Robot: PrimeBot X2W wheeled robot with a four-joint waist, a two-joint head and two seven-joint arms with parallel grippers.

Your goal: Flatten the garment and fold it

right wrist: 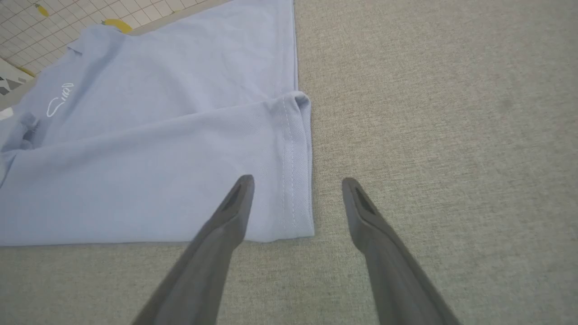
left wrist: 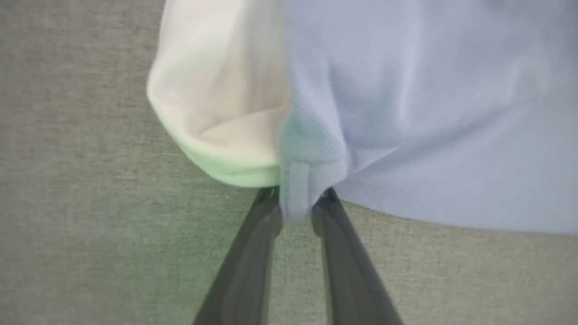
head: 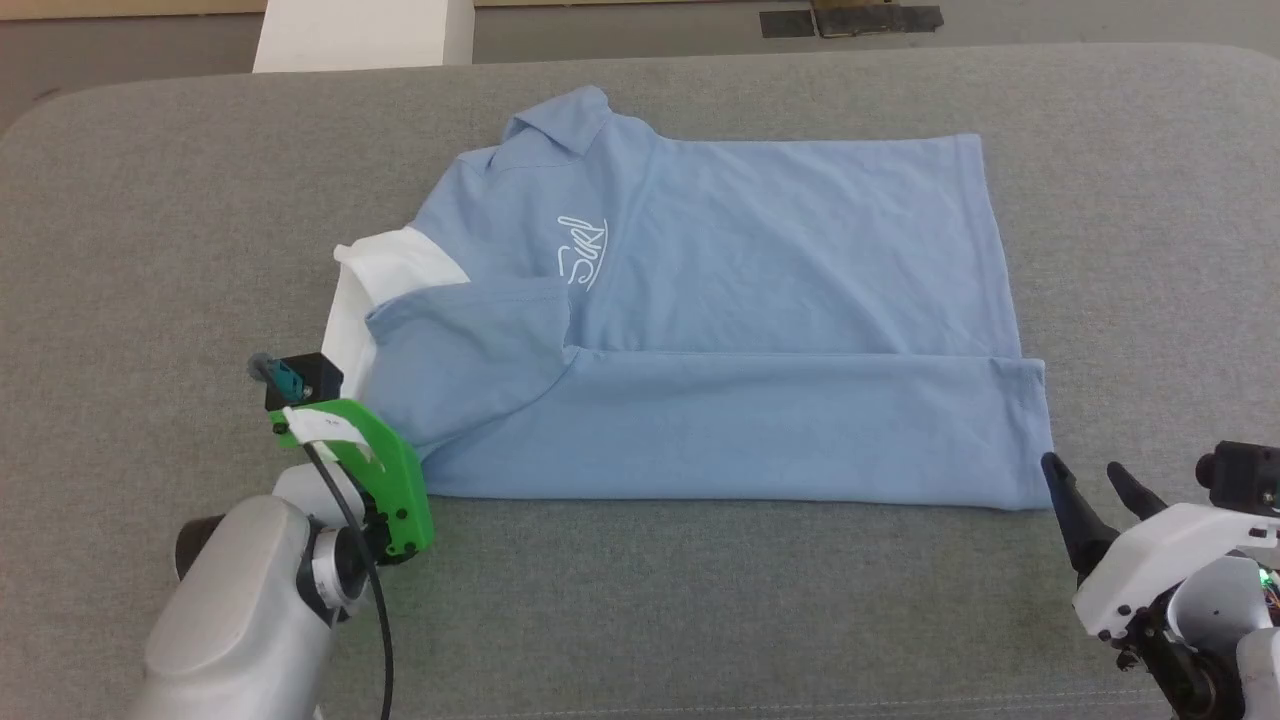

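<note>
At the left, the left gripper (left wrist: pixel 295 204), two long dark fingers carried behind a bright green plastic bracket (head: pixel 385 470), is pressed together on a bunched ridge of blue cloth right beside the white inner patch (left wrist: pixel 221 104). This pinch sits at the near collar-end corner of the garment (head: pixel 720 300), a large light-blue soft collared shirt lying across the middle of the grey fabric-covered table (head: pixel 150 200). The shirt lies mostly smooth, collar to the left and hem to the right, with its near long side already turned over onto the body as a flat band. I judge the flattening done and one lengthwise fold laid; the far side and the crosswise folds look left to do, and the near sleeve sits rumpled over the band. At the right, the right gripper (head: pixel 1080 465) is spread and holds nothing, poised just beside the near hem corner (right wrist: pixel 300 225). The head view gives the whole layout and the white cursive chest lettering (head: pixel 583 250), but there the bracket hides the left fingertips, and the left wrist view settles the pinch. The right wrist view adds the doubled, stitched hem, with one finger over it and the other over bare table; whether either touches down I cannot tell.
</note>
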